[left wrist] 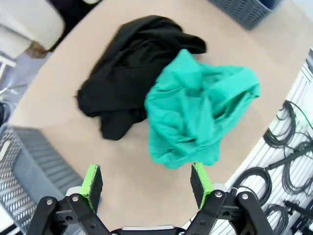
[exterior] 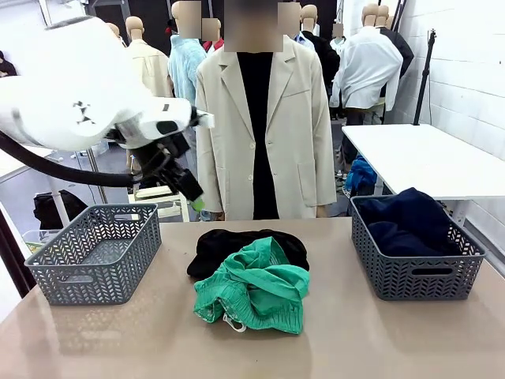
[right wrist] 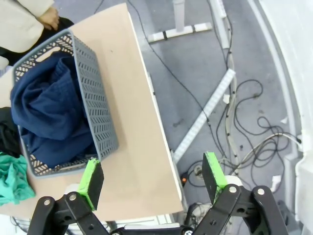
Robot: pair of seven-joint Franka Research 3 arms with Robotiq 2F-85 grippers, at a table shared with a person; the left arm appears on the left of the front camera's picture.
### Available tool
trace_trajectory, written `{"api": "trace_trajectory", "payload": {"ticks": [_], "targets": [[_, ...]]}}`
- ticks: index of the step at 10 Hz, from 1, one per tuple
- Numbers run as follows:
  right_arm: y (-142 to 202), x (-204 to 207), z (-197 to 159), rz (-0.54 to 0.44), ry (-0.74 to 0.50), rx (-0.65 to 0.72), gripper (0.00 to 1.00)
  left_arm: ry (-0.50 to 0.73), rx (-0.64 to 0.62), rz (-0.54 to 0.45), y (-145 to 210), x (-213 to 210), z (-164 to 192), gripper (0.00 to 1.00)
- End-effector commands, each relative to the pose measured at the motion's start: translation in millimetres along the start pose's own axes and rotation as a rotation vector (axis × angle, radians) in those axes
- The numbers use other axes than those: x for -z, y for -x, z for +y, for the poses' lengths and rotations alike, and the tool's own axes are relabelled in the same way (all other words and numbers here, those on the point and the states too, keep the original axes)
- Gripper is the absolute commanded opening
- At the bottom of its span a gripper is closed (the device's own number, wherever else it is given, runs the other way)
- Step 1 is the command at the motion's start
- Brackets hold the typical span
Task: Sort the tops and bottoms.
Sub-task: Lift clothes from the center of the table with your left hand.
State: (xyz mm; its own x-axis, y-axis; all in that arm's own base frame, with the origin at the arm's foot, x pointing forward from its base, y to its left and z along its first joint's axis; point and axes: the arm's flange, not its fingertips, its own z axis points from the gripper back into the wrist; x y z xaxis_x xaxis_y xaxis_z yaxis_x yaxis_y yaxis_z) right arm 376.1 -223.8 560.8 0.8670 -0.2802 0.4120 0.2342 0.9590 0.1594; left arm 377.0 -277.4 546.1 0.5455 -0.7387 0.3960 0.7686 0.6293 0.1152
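The left gripper (left wrist: 146, 178) is hanging in the air with its jaws wide apart and nothing between the green pads (left wrist: 92, 181). It is pointing down at bare tabletop just short of the green garment (left wrist: 200, 110). In the front view the same gripper (exterior: 185, 189) is hovering up and to the left of the green garment (exterior: 256, 288).

The right gripper (right wrist: 152, 174) is also standing spread and empty. It is looking down past the table's edge at the floor and cables, well to the right of the green garment (right wrist: 10, 178).

The green garment is lying crumpled at the middle of the table (exterior: 355, 339), with a white cord (exterior: 233, 322) showing at its near edge. The black garment (exterior: 237, 245) is lying just behind it, touching it and partly under it. The navy garment (exterior: 406, 221) is sitting heaped inside the grey basket (exterior: 414, 276) to the right of the green one. A second grey basket (exterior: 95, 260) is standing to its left. A person in a beige blazer (exterior: 296, 126) is standing beyond it at the far side.
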Motion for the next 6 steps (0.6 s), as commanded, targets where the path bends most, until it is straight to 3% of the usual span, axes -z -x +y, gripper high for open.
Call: {"api": "trace_trajectory", "payload": {"ticks": [1,3,6], "targets": [[2,-1,-1,0.010,0.022,-0.006,1.00,0.051,0.088,0.049,-21,30,-9,0.94],[2,-1,-1,0.010,0.022,-0.006,1.00,0.058,0.100,0.148,-33,87,-18,0.94],[2,-1,-1,0.010,0.022,-0.006,1.00,0.081,0.131,0.176,-27,122,-31,0.94]]}}
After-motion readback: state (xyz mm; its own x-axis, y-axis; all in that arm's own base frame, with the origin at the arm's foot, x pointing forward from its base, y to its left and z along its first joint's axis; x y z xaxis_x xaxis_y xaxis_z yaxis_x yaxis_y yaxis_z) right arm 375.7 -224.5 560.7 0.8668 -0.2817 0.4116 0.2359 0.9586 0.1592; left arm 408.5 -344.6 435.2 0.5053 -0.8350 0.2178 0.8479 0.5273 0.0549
